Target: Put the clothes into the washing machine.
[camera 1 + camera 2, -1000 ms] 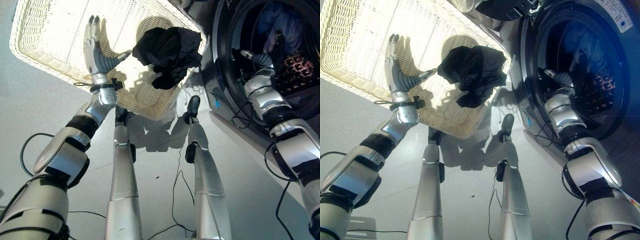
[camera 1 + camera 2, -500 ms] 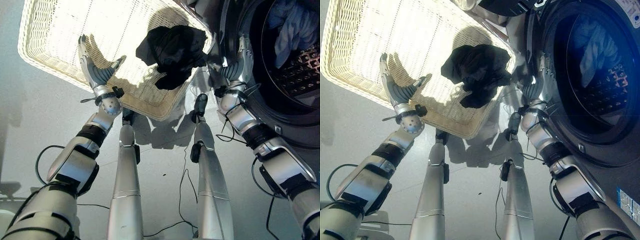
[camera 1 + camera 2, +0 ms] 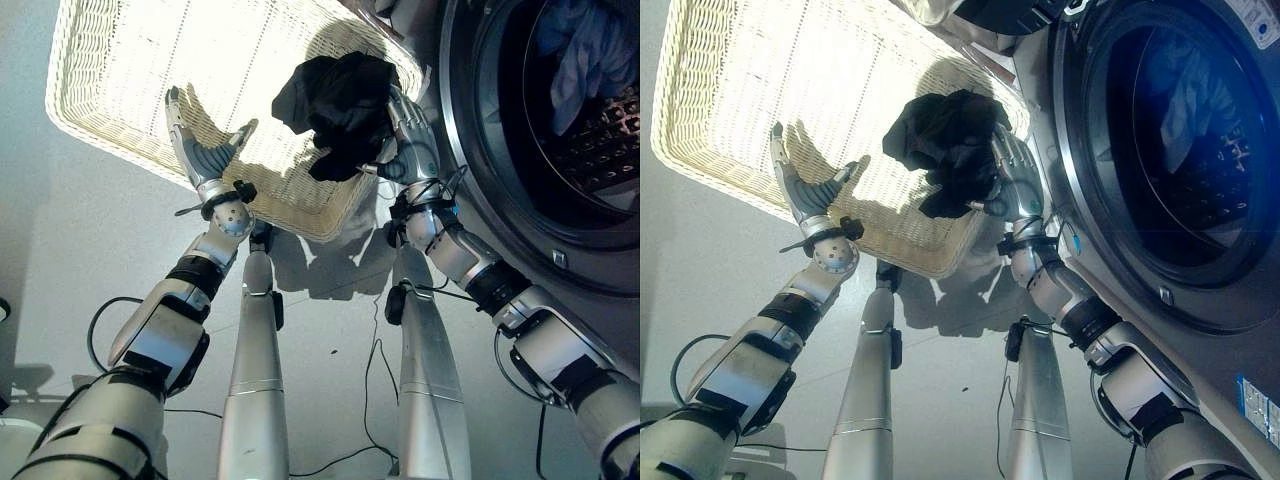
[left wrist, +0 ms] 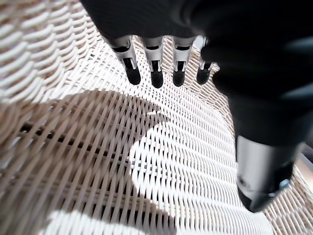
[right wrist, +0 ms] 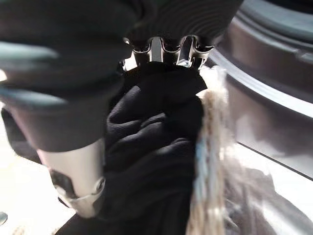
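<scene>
The washing machine [image 3: 560,140] stands open at the right, pale blue clothes [image 3: 585,55] already in its drum. Beside it the wicker basket [image 3: 130,70] holds one black garment [image 3: 340,100] at its near corner. The step looks like fetching it: the right hand [image 3: 410,135] rests against the cloth, fingers straight, not yet closed; it needs to grasp and lift. The left hand [image 3: 195,140] hovers open over the basket.

right hand [image 3: 408,140] at black garment [image 3: 340,100] — wicker basket [image 3: 120,90]
</scene>
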### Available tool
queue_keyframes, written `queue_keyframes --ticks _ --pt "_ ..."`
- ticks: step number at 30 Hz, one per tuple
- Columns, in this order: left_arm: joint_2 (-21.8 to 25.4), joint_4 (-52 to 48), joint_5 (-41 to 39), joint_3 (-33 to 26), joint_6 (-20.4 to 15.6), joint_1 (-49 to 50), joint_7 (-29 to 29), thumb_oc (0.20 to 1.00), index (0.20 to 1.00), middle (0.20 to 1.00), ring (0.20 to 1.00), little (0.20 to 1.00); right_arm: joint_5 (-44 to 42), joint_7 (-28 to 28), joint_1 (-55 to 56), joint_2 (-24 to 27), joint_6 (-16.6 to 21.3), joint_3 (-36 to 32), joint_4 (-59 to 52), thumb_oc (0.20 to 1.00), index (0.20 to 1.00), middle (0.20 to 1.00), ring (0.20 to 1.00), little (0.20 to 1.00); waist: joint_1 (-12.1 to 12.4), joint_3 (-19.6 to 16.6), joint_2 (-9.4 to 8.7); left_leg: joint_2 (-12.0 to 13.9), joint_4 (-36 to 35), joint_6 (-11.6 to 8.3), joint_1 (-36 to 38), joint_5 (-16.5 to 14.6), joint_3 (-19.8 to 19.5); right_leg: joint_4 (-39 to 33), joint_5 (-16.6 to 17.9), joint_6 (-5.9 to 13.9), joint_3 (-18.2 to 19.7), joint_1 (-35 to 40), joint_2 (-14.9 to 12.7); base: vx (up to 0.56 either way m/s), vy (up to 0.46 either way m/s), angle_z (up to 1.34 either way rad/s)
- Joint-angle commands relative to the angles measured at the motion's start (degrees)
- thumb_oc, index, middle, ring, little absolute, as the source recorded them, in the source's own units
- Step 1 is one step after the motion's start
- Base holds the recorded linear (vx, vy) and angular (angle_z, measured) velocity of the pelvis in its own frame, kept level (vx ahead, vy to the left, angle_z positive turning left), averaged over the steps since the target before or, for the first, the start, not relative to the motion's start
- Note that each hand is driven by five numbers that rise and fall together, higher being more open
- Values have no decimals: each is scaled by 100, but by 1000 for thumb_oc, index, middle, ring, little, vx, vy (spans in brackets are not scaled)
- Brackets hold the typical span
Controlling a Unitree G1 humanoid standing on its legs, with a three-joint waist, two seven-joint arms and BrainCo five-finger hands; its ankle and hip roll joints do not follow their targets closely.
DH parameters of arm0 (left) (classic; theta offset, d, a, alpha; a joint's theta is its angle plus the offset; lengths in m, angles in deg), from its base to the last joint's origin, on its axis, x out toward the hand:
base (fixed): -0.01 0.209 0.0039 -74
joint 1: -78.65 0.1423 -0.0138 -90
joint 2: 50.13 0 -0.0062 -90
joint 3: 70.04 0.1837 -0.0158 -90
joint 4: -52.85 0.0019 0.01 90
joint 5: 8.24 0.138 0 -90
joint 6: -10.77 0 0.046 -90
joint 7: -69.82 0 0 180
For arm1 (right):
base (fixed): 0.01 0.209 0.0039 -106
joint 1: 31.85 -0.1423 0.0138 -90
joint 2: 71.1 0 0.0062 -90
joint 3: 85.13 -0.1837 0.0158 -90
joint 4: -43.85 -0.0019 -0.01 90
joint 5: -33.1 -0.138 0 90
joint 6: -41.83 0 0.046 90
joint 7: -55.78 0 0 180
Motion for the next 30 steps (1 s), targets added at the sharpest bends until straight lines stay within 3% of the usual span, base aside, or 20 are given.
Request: queue_keyframes --ticks 1,9,19,25,26,28,30 --pt "-141 116 -40 -332 -268 -213 -54 1000 1000 1000 1000 1000 507 36 -284 78 220 479 -34 1000 1000 1000 1000 1000 -70 -55 457 -380 -223 735 -92 498 199 291 -269 89 -384 183 158 0 0 0" --pt "-187 251 -118 -123 -268 -461 61 1000 1000 1000 1000 1000 458 -129 -966 25 -184 1109 995 1000 1000 1000 1000 1000 81 -55 506 -401 -205 735 -122 534 135 309 -206 107 -475 169 109 1 -30 3" --pt "-317 309 -133 71 -286 -627 64 1000 1000 1000 1000 1000 466 -247 -1361 -167 -508 1324 1993 1000 1000 1000 1000 1000 212 -55 596 -435 -238 763 -149 580 81 309 -131 121 -541 133 60 5 -10 3" --pt "-393 289 -139 139 -302 -682 102 1000 1000 1000 1000 1000 603 -805 -1554 -255 -1077 1572 2502 1000 1000 1000 1000 1000 283 -55 646 -445 -225 775 -145 595 59 342 -109 122 -567 128 23 4 -6 1" --pt "-411 282 -142 171 -331 -701 100 1000 1000 1000 1000 1000 669 -976 -1605 -276 -1215 1662 2659 649 649 649 649 649 300 -55 660 -446 -236 777 -144 606 54 338 -98 121 -574 125 15 0 0 0" --pt "-433 228 -120 198 -342 -683 68 1000 1000 1000 1000 1000 702 -1056 -1613 -284 -1267 1705 2709 200 200 200 200 200 314 -55 672 -460 -234 788 -153 610 40 344 -90 116 -577 114 17 0 0 0" --pt "-449 188 -114 242 -337 -702 57 1000 1000 1000 1000 1000 759 -1076 -1662 -304 -1261 1753 2818 200 200 200 200 200 332 -55 684 -472 -246 792 -151 616 23 323 -65 121 -586 114 10 8 -15 3"
